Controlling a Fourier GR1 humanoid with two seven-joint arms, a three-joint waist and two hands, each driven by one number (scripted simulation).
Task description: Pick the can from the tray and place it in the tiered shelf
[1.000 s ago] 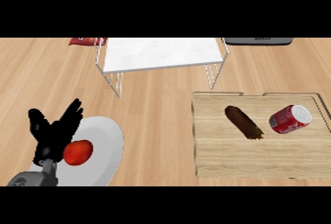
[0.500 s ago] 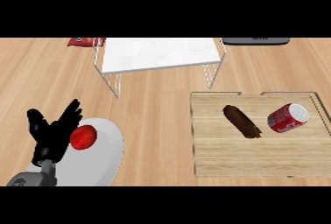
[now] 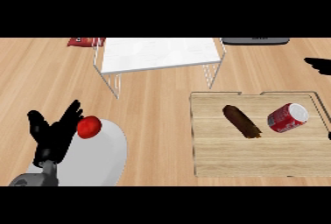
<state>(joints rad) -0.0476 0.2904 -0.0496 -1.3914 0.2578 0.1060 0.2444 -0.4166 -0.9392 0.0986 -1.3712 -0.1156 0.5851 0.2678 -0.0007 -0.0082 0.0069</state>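
Your can stands upright at the tray's right end, beside a brown roll. Probably light, rigid, smooth, prone to rolling: wrap its middle. Left hand rests open-fingered; right hand barely shows, fingers unclear.

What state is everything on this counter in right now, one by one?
can: standing upright on the tray
tray: flat on the counter
brown item: lying on the tray, apart from the can
tiered shelf: upright, top bare
red ball: at the plate's edge
plate: flat
left hand: open, fingers up
right hand: only fingertips show
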